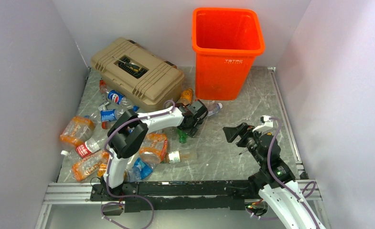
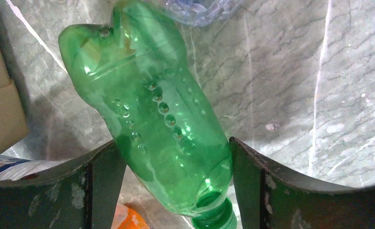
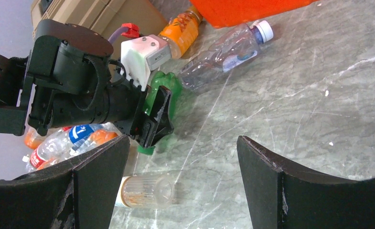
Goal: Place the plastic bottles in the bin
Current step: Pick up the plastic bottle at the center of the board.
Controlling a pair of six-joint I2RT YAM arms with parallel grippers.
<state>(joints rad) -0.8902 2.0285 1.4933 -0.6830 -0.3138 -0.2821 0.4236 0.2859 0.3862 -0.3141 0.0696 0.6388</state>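
A green plastic bottle [image 2: 156, 124] lies on the marble table, cap toward the left wrist camera. My left gripper [image 2: 172, 157] straddles its upper body, and both fingers [image 2: 245, 171] touch its sides. From above, that gripper [image 1: 192, 121] sits mid-table over the green bottle [image 1: 182, 135]. The orange bin [image 1: 228, 47] stands upright behind it at the back. My right gripper [image 3: 183, 143] hovers open over bare table at the right [image 1: 233, 132], with nothing between its fingers. A clear ribbed bottle [image 3: 144, 191] lies just beyond its left finger.
A tan toolbox [image 1: 137, 71] sits back left. A clear bottle with a white cap [image 3: 228, 50] and an orange bottle [image 3: 183, 31] lie by the bin's base. Several crushed bottles [image 1: 87, 143] are piled along the left side. Walls close in on both sides.
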